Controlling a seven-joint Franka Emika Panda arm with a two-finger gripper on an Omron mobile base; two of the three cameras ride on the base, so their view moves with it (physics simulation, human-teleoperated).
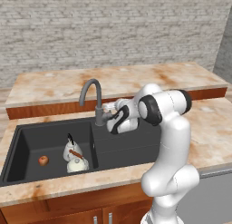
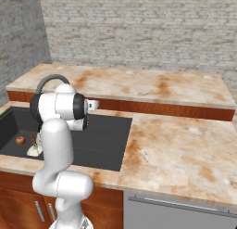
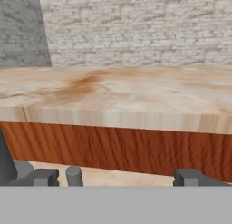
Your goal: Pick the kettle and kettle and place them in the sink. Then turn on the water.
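A: Both small rounded whitish-silver kettles [image 1: 74, 156] lie already in the left basin of the matte black sink [image 1: 127, 146], beside a red apple [image 1: 43, 160].

B: Then the gripper [image 1: 108, 110], jaws wide and empty, is near the grey arched tap [image 1: 92, 98]. Its lever is probably stiff, smooth metal; push it sideways.

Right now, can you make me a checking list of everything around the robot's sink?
Surface: marbled counter, bare where visible.
Job's things: two kettles side by side in the left basin of the black sink; tap shows no water.
Clutter: red apple in the same basin.
Tool: tool open, holding nothing, close by the tap's base.
Cables: nothing seen.
Surroundings: brick wall, raised back counter, wooden cabinets below.
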